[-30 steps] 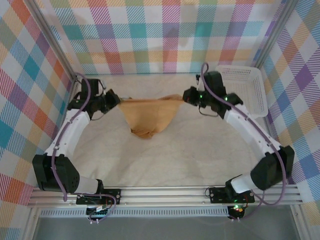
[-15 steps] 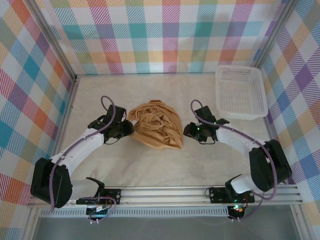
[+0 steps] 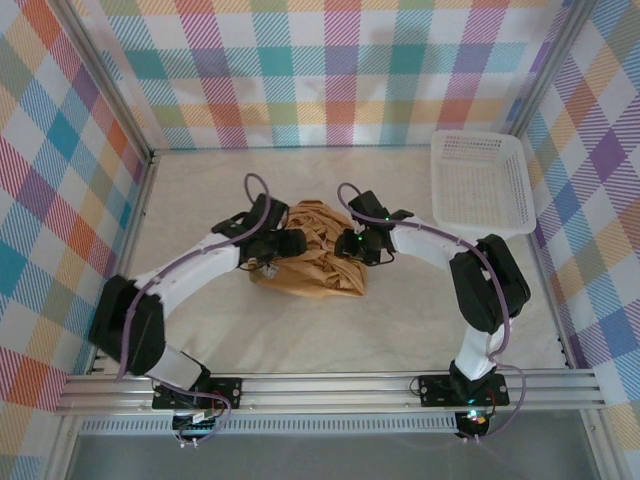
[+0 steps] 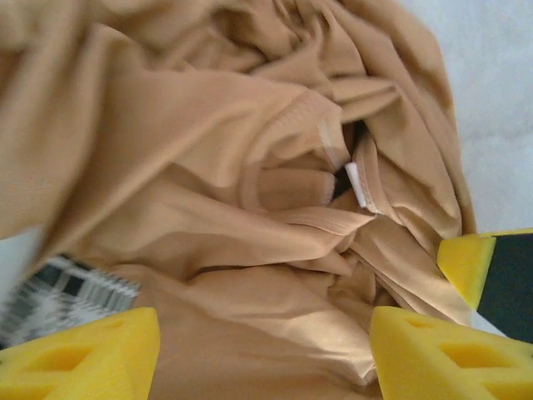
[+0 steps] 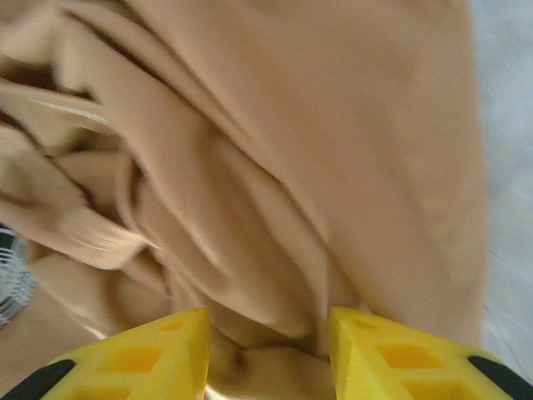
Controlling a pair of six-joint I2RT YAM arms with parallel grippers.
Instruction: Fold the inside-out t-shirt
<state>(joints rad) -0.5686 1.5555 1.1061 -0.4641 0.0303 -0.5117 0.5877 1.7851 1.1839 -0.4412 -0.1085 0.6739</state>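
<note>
Top external view: the t-shirt [image 3: 318,268] lies crumpled in the middle of the surface [image 3: 420,320]; nothing looks folded yet; left claw [image 3: 288,243] released, spread wide above it; right claw [image 3: 352,246] parted, gripping nothing; flattening and every fold remain.

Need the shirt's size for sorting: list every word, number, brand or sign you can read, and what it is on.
None can be read.
White label at the collar of the t-shirt: seen edge-on, too small to read.
White mesh basket: no markings visible.
</note>
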